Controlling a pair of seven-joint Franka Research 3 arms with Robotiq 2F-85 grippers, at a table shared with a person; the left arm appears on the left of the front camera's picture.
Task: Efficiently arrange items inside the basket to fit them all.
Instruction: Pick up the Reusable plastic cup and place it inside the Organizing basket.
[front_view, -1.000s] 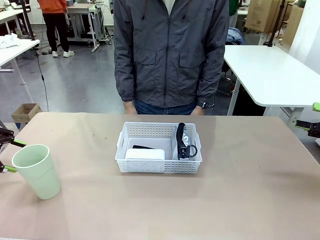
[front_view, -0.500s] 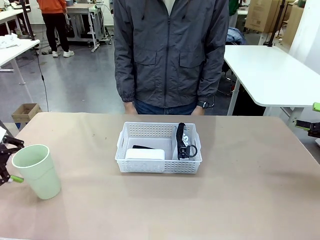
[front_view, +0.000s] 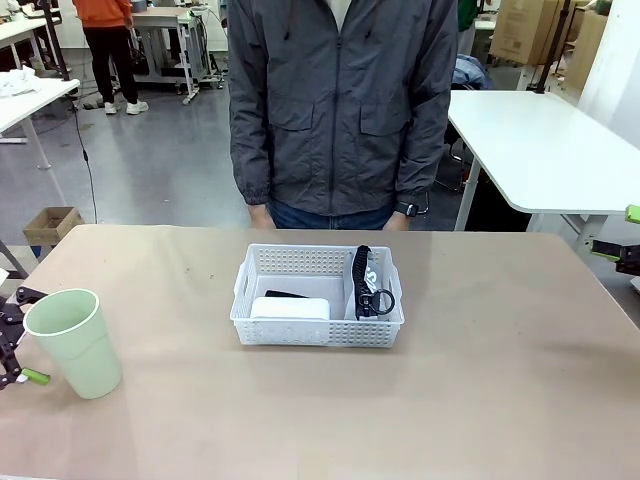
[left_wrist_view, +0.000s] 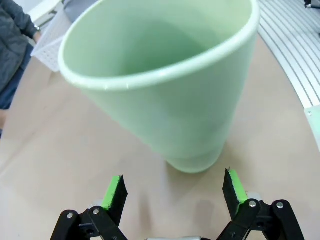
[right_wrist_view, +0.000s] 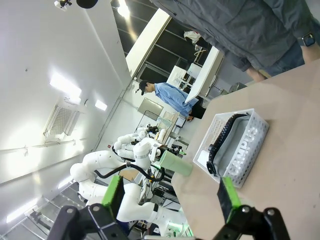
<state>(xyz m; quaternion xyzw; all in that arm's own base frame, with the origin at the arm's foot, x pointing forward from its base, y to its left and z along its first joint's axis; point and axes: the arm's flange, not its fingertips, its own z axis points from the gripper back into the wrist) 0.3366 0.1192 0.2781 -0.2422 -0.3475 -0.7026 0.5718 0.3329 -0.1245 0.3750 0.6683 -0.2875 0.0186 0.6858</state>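
Tan tabletop (front_view: 480, 390): upright pale green plastic cup (front_view: 73, 342) stands just ahead of the left gripper (left_wrist_view: 173, 186), jaws spread; right gripper (right_wrist_view: 170, 199) open, well apart.

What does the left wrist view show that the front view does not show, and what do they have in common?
The left wrist view shows the left gripper with both green pads wide open just short of the pale green plastic cup, not touching it. The front view shows inside the white perforated plastic basket: a small white rectangular block and a grey pouch with black strap. Both show the upright cup, the basket and the brown table.
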